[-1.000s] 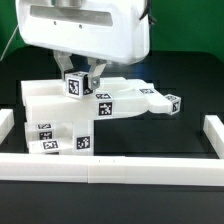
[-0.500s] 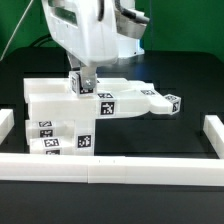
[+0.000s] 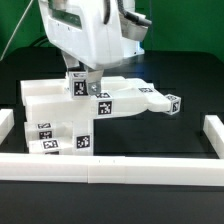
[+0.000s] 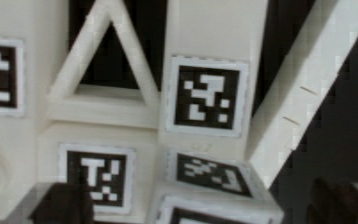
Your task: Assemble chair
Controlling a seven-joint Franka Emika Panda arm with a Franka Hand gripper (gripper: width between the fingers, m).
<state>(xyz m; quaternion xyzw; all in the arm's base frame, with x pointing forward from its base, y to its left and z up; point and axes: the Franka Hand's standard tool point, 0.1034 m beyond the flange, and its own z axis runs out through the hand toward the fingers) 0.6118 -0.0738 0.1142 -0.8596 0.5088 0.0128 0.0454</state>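
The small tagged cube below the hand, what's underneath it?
The cube appears to rest on the white chair structure, on its upper step. The contact face itself is hidden, and the hand is opening around the cube, no longer gripping it.

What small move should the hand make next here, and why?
Probably finish opening and rise a little: the hand sits right over the chair parts with a tagged block at its tip, resting on them. It no longer grips the block.

One chair (image 3: 50, 100), three border rails (image 3: 150, 168)
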